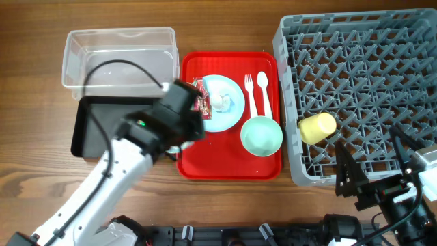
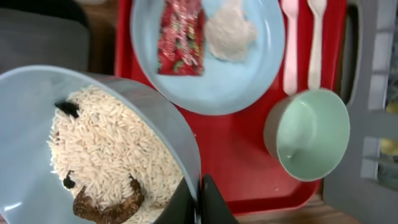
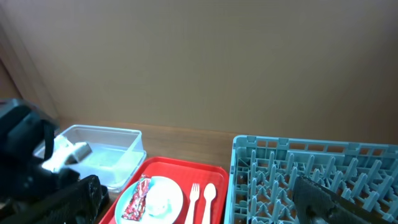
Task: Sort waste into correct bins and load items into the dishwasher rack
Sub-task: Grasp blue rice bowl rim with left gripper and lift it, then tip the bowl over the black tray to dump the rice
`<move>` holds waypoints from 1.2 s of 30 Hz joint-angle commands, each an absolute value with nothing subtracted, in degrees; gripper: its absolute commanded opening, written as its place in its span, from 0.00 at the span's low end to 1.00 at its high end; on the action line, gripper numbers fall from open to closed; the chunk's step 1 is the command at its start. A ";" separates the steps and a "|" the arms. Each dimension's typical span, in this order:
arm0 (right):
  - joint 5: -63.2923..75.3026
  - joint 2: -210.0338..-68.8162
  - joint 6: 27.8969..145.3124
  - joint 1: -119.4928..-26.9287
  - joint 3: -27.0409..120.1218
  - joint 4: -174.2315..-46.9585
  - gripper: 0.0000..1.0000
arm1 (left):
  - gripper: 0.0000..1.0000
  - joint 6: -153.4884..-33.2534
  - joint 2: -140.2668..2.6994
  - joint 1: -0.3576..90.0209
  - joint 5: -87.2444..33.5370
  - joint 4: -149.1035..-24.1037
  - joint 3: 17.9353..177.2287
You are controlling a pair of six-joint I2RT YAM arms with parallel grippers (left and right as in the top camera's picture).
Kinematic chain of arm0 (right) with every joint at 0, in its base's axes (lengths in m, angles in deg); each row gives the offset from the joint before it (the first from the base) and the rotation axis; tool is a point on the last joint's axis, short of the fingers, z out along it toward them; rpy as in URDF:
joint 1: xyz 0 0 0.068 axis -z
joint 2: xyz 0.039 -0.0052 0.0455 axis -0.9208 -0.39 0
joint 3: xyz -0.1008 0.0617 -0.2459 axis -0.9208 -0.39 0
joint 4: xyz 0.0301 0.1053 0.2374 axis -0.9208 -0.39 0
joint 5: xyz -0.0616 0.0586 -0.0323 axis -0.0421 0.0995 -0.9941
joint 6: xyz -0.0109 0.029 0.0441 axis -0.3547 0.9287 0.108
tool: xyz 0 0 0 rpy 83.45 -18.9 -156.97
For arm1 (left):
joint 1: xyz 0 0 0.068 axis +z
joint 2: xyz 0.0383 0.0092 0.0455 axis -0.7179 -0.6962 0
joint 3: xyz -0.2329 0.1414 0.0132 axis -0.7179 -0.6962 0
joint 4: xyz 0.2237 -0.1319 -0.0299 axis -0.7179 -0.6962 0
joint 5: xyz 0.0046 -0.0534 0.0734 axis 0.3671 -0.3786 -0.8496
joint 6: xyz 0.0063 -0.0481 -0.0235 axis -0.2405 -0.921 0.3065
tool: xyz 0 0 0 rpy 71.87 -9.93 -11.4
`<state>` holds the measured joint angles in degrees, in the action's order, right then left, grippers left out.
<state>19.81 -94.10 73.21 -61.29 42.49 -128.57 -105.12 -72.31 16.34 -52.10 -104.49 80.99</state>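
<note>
A small light blue bowl [image 2: 93,149] is pinched at its rim by the left hand [image 2: 199,202], one finger inside the wall and one outside, as seen in the left wrist view. The bowl is tilted and held above the left edge of the flat red plastic serving tray [image 1: 263,167]. Loose white rice-like food scraps with brown bits [image 2: 106,162] are heaped inside it.

On the tray, a larger light blue round plate [image 1: 229,116] is seen with a red printed snack wrapper [image 2: 180,37] lying along its left side and a crumpled white tissue [image 2: 230,34] beside it, near the plate's middle. A white plastic fork [image 1: 250,92] and a white plastic spoon [image 1: 263,92] lie side by side to the right of the plate. A mint-green round bowl [image 1: 261,135] stands upright on the tray below them, at the near right corner.

A clear rectangular plastic tub [image 1: 119,58] rests on the wooden surface [image 1: 34,171] to the left of the tray, and a shallow black rectangular tray [image 1: 102,123] lies just in front of it, partly covered by the left arm.

A large grey plastic grid crate with upright pegs [image 1: 369,75] stands to the right of the red tray. A small yellow plastic cup [image 1: 317,128] lies on its side in the crate's near left part.

The right hand [image 1: 351,179] is seen at the crate's near edge, over its front wall; whether its fingers are spread or pressed together cannot be told.
</note>
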 commanded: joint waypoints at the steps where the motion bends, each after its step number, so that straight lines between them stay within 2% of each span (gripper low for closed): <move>1: 19.44 -94.69 72.77 -61.38 42.29 -128.48 1.00 | 0.04 -97.67 -73.56 28.82 -37.78 -104.45 81.36; 5: 19.44 -94.69 72.75 -61.38 42.29 -128.48 1.00 | 0.04 -90.21 -77.58 43.53 -21.67 -104.34 81.34; 9: 19.44 -94.69 72.77 -61.38 42.29 -128.48 1.00 | 0.04 -83.28 -83.35 54.15 -5.89 -104.58 81.34; 14: 19.44 -94.69 72.75 -61.38 42.29 -128.48 1.00 | 0.04 -72.51 -92.07 63.31 12.69 -107.73 81.34; 18: 19.44 -94.69 72.75 -61.38 42.29 -128.48 1.00 | 0.04 -64.20 -96.42 67.57 22.54 -112.67 81.34; 26: 19.44 -94.69 72.77 -61.38 42.29 -128.48 1.00 | 0.04 -59.24 -97.56 73.48 23.72 -117.83 81.30; 29: 19.44 -94.69 72.77 -61.38 42.29 -128.48 0.99 | 0.04 -57.16 -97.58 74.02 21.93 -117.56 81.30; 32: 19.44 -94.69 72.77 -61.38 42.29 -128.48 1.00 | 0.04 -52.79 -97.76 73.96 25.71 -120.69 81.30; 36: 19.44 -94.69 72.77 -61.38 42.29 -128.48 1.00 | 0.04 -52.68 -97.86 74.02 26.28 -120.56 81.30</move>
<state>19.81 -94.10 73.21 -61.29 42.49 -128.57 -56.77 -97.34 73.76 22.26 -119.82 80.95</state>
